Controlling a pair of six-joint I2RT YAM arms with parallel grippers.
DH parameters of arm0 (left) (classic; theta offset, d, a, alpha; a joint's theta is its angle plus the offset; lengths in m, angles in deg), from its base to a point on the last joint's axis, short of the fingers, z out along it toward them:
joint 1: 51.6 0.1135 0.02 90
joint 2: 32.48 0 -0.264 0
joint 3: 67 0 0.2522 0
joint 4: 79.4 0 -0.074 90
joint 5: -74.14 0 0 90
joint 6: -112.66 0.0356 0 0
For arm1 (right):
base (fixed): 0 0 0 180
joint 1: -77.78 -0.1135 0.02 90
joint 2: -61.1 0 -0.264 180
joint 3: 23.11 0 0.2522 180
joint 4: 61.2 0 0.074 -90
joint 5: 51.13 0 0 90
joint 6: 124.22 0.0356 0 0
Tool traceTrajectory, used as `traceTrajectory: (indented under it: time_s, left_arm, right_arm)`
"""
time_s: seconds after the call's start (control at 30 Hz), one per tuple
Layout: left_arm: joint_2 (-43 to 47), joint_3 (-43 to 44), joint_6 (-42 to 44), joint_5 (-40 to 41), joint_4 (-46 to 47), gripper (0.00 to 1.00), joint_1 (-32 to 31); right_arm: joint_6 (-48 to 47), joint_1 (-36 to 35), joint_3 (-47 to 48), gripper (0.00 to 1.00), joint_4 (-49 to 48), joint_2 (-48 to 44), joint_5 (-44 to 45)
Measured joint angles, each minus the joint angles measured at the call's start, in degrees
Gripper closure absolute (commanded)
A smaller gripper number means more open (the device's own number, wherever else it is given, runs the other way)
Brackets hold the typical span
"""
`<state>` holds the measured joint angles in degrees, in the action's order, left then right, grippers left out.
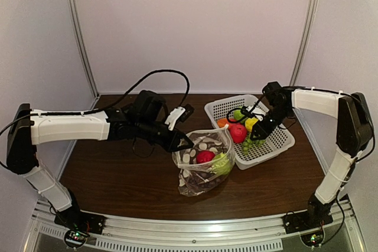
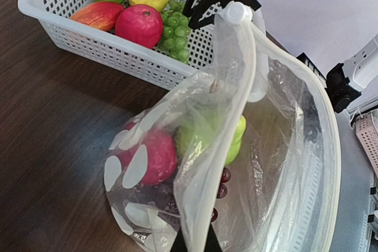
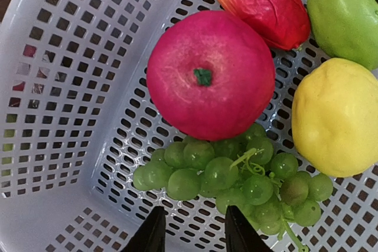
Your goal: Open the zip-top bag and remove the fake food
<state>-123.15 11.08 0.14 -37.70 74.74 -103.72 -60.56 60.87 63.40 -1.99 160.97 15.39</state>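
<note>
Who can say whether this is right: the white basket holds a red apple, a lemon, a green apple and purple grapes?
Not quite. The right wrist view shows the grapes in the white basket are green, not purple; the red apple, lemon and green apple are there as stated.

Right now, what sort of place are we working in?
Probably a lab robot cell: plain pale walls, metal corner rails, and a dark wooden table holding a white perforated plastic basket.
</note>
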Motion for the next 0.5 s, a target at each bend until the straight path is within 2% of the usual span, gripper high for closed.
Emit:
traceTrajectory:
  time_s: [0.2, 0.37, 0.5]
  left_arm:
    - [-0.02, 0.00, 0.11, -0.04, -0.07, 1.00, 0.00]
    - [-0.04, 0.00, 0.13, -0.17, -0.04, 1.00, 0.00]
    - [-0.13, 0.00, 0.13, -0.44, -0.02, 1.00, 0.00]
  right_arm:
    - [-0.42, 0.00, 3.72, 0.57, 3.02, -1.36, -0.98]
    - [-1.09, -0.74, 8.26, 0.57, 4.42, -7.87, -3.48]
    - [-3.56, -5.62, 11.28, 0.58, 4.68, -13.03, -4.26]
